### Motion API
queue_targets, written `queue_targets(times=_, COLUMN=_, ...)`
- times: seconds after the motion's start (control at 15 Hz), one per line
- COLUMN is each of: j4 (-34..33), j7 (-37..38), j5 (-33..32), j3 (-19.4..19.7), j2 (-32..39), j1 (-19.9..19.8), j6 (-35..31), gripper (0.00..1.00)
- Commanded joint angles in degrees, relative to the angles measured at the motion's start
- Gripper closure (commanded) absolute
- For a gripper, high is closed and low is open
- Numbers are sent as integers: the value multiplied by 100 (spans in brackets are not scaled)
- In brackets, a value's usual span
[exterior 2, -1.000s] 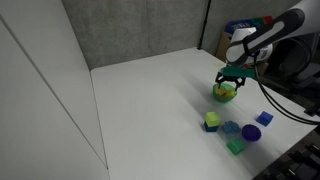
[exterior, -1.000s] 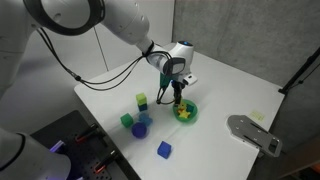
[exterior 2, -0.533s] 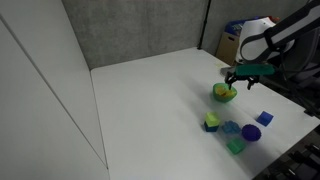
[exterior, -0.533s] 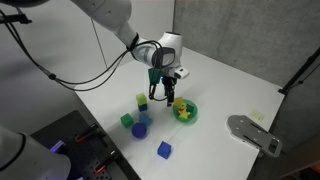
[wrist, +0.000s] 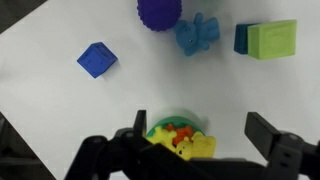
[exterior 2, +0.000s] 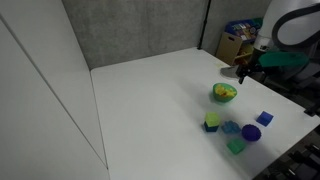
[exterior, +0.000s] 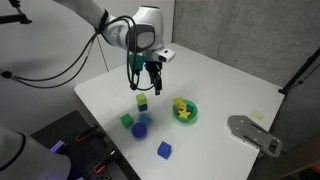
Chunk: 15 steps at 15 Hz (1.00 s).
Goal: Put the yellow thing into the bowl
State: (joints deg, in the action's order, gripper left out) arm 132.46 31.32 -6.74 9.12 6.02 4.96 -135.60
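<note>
Hanging above the counter [exterior: 230, 85], the claw [exterior: 148, 86] points straight down, its fingers spread wide and empty. The wrist view shows the yellow thing [wrist: 200, 147] lying inside the bowl [wrist: 175, 118], partly hidden by the claw's body. Beyond sit a blue cube [wrist: 96, 60] and a purple ball [wrist: 158, 10], cut off at the top.

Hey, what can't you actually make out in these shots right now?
- Wrist view: the lower half of the bowl is hidden behind the claw and cut by the bottom edge.
- Wrist view: the purple piece is cut off by the top edge.
- In both exterior views: the yellow pieces in the bowl are too small to tell apart.
</note>
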Motion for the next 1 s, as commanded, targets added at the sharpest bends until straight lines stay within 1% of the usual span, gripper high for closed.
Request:
queue_targets(times=0.0, j4=874, j7=-416, j5=-1, j3=-264, j2=-1413, j1=-239, j6=115, gripper=0)
queue_targets(times=0.13, j4=1008, j7=-571, j5=-54, j3=-427, j2=-1941, j1=-351, j6=478, gripper=0)
queue_targets(times=0.2, j4=981, j7=-692, j5=-58, j3=-508, j2=-2148, j1=-412, j6=765, gripper=0)
queue_targets(times=0.33, j4=870, j7=-1122, j5=144, j3=-608, j2=-2470, j1=-470, j6=1353, gripper=0)
queue_targets(times=0.47, j4=633, j7=-1536, j5=341, j3=-654, j2=-2599, j1=-466, j6=1976, gripper=0)
queue_targets(times=0.53, j4=496, j7=-1672, j5=342, j3=-688, j2=-2616, j1=-473, j6=2309, gripper=0)
queue_targets(times=0.67, j4=337, j7=-1907, j5=282, j3=-738, j2=-2660, j1=-482, j6=2729, gripper=0)
queue_targets(times=0.8, j4=248, j7=-2016, j5=233, j3=-769, j2=-2650, j1=-501, j6=2900, gripper=0)
queue_targets(times=0.87, j4=421, j7=-1808, j5=265, j3=-815, j2=-2685, j1=-521, j6=2658, gripper=0)
queue_targets(times=0.93, j4=404, j7=-1830, j5=262, j3=-825, j2=-2685, j1=-523, j6=2686, gripper=0)
